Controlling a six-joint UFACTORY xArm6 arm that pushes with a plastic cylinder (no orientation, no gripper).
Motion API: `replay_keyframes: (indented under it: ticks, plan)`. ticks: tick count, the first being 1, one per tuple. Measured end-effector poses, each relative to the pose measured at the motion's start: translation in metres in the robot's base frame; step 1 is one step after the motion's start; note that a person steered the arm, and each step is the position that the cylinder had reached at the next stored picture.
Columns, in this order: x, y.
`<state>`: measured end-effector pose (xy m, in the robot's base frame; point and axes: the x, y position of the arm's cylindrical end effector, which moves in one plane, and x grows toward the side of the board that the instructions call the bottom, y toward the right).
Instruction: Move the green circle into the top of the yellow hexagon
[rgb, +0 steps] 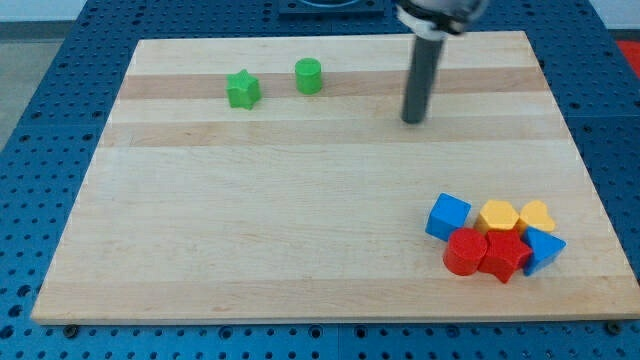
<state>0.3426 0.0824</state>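
No text, label, brand, number or sign can be read anywhere in the camera view (the wooden board (300, 220) shows only its grain and lighter and darker strips, and the blue perforated table (40, 100) around it carries only rows of holes). The coloured blocks have plain faces, and the dark rod bears no marking that can be made out.
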Motion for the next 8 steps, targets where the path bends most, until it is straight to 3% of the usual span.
replay_keyframes:
  ticks: [2,3,4,6,8]
  plan:
    - [-0.109,-0.113]
    - [-0.11,-0.173]
    - [-0.092,-0.178]
    - [-0.049,-0.065]
    - [-0.048,-0.073]
